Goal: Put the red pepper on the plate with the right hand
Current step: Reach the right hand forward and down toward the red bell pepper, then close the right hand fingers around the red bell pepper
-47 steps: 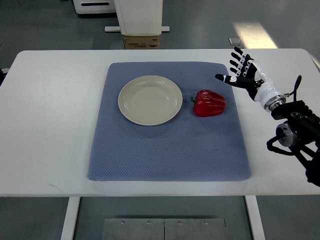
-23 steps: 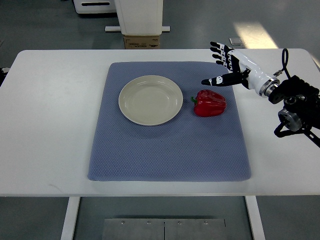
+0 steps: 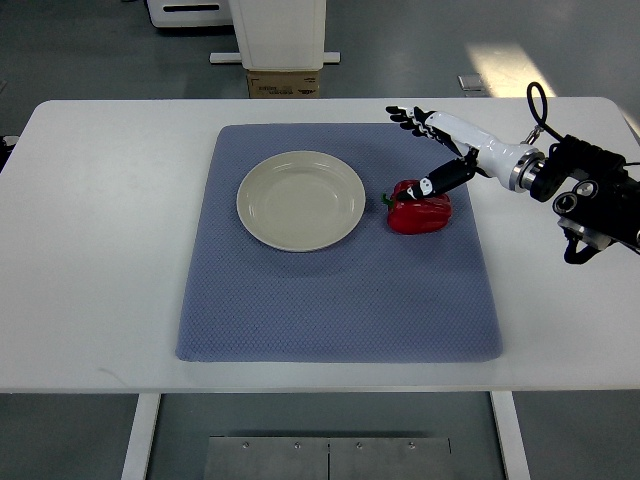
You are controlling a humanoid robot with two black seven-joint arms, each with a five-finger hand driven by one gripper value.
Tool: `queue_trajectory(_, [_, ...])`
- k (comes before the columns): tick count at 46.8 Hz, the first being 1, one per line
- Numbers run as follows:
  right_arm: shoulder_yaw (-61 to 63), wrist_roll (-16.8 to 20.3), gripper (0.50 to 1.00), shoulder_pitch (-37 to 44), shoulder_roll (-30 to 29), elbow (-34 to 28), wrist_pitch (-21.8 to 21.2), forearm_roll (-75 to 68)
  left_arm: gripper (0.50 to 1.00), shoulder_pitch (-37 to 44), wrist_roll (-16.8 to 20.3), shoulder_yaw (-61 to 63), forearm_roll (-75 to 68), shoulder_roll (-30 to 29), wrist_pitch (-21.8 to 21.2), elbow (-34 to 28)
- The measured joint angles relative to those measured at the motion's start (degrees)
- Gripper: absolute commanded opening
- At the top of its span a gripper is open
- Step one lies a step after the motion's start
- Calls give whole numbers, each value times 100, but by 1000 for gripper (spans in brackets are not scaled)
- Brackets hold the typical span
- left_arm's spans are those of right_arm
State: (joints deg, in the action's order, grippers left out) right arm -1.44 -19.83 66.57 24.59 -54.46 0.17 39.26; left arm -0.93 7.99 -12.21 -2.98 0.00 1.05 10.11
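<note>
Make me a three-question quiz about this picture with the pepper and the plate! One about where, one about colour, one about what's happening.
1. Where is the pepper?
A. on the plate
B. on the mat, right of the plate
C. on the floor

2. What colour is the mat?
A. blue
B. green
C. yellow

3. What is on the plate?
A. a pepper
B. a spoon
C. nothing

Answers: 1 B, the pepper lies on the mat beside the plate. 2 A, the cloth is blue-grey. 3 C, the plate is bare; the right hand reaches over the pepper, fingers spread.
</note>
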Motion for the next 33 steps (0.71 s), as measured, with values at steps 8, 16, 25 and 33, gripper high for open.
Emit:
queue_trajectory(8, [-543,-122,981,221,-15,33,66,13,1000,1,0,0,0,0,1,0])
queue_trajectory(16, [-905,-146,981,343,-64,216,91,17,1000,1,0,0,0,0,1,0])
queue_trajectory(25, [-964,-146,979,344,-164,400,97,42,1000,2,0,0,0,0,1,0])
queue_trajectory(33, [-1157,-145,979,339,-224,471,92,90,1000,-1,0,0,0,0,1,0])
